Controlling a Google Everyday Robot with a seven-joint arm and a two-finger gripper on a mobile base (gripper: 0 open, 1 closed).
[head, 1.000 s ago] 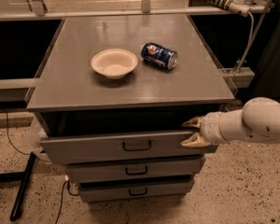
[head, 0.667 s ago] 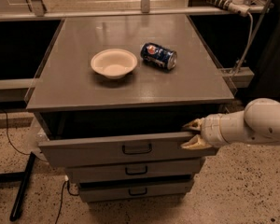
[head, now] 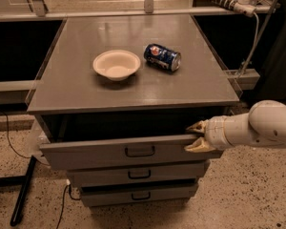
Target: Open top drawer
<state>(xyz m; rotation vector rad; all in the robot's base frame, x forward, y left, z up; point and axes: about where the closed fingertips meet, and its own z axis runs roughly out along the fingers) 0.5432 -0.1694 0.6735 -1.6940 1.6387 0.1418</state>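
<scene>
- The top drawer [head: 100, 152] stood part-way out of the cabinet, its tall grey front well forward of the two shorter drawer fronts [head: 181, 170] below the gripper, with a dark gap open behind it.
- Against the picture a second before, the front had come a little further out and lower in view. Over the last stretch it had hardly shifted.
- I judged the opening well begun but unfinished, since only a shallow strip of the interior showed.
- The gripper [head: 195, 137] sat at the end of the drawer front nearest the arm, in nearly the same spot as a moment before.
- Its fingertips [head: 196, 126] were spread apart, one behind the panel's top edge and one in front, straddling it rather than pinching anything small.
- The black loop handle [head: 139, 151] lay further along the panel from the gripper, untouched.
- The white forearm [head: 269, 127] reached in roughly level from the side, wrist pointing along the panel.
- Above and beyond the gripper, on the cabinet top [head: 76, 92], rested a paper bowl [head: 116, 64] and a soda can [head: 162, 57] on its side.
</scene>
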